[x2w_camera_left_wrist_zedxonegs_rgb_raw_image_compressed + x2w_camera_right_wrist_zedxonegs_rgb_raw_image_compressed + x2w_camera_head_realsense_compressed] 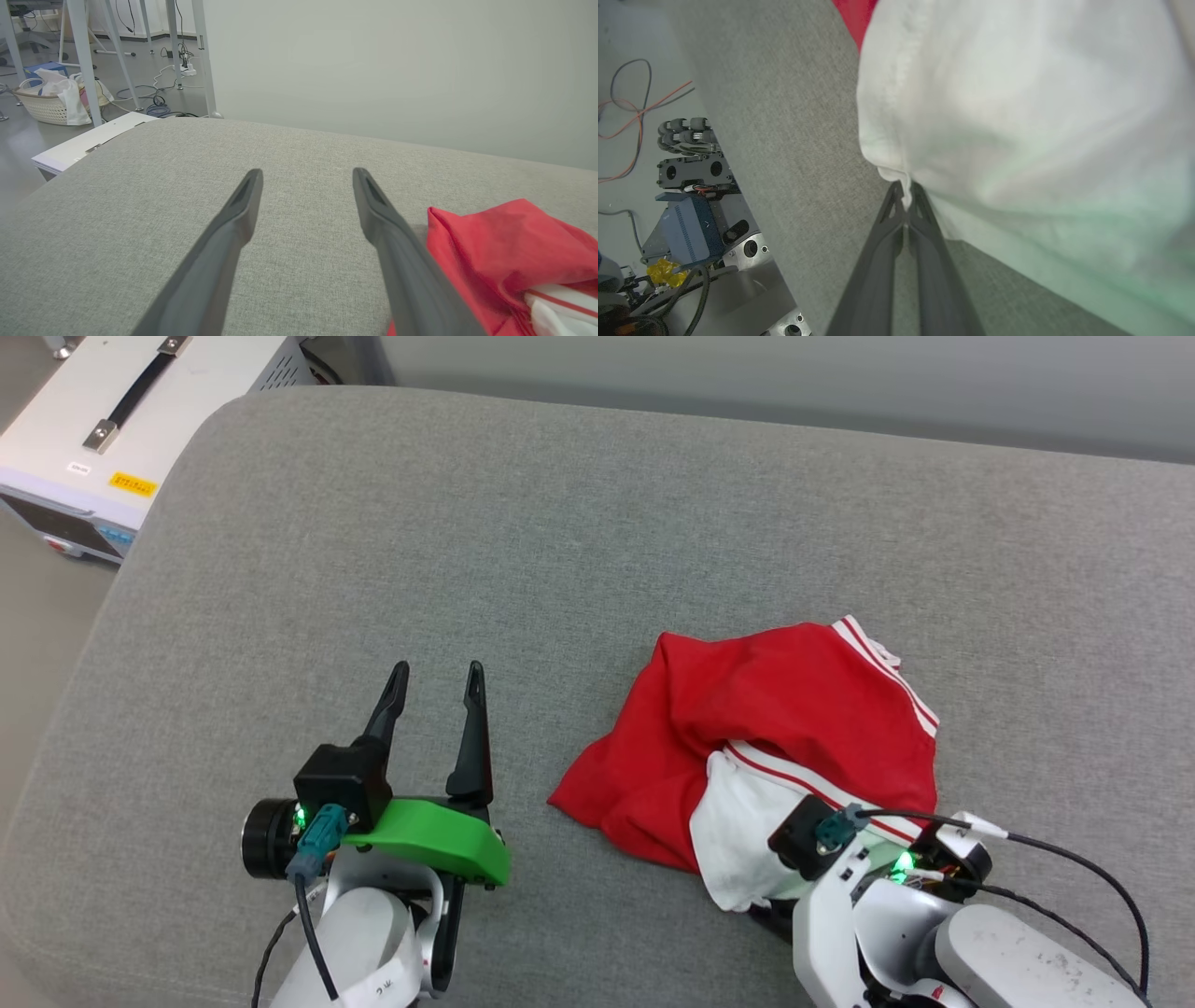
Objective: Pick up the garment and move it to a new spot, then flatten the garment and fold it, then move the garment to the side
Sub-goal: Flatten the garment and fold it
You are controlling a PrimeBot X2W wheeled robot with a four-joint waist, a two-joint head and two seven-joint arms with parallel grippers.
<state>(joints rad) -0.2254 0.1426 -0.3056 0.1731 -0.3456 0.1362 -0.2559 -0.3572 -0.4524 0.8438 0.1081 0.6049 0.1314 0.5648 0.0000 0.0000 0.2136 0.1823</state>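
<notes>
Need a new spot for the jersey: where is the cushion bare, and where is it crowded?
The grey cushion is bare across its far half, from the red jersey to the back edge, and on its left beyond the open left tool. A narrower strip runs between that tool and the jersey. Crowded: near right, where the right tool grips the jersey.
</notes>
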